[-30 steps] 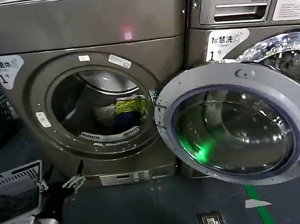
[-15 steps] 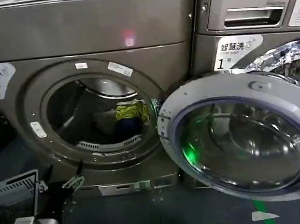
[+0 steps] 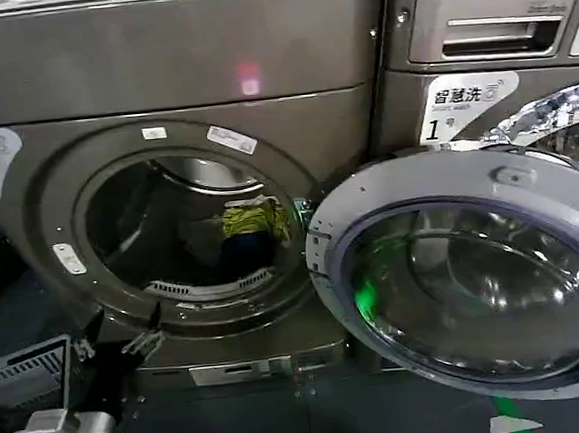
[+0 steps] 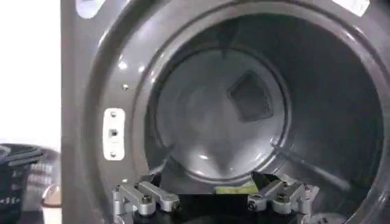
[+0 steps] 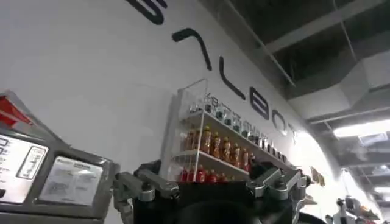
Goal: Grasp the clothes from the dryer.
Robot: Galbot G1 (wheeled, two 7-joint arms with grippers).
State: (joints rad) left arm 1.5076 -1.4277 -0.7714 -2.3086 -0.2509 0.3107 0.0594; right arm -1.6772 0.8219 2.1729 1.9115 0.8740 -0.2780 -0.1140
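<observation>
Closer now to the dryer point(image 3: 174, 85) than 1 second back, porthole looming larger, clothes point(image 3: 248, 230) heaped at 5 o'clock in the drum, left gripper point(image 3: 119, 342) spread wide, empty, below its 7 o'clock rim, approaching.

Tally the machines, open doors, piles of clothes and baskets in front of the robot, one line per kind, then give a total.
Front-loading machines: 2, the dryer and the silver LG machine
Open doors: 1, the grey-rimmed glass door
Piles of clothes: 1, the clothes inside the drum
Baskets: at least 2, the basket on the floor at lower left and a dark one beyond it, left of the dryer
Total: at least 6
</observation>
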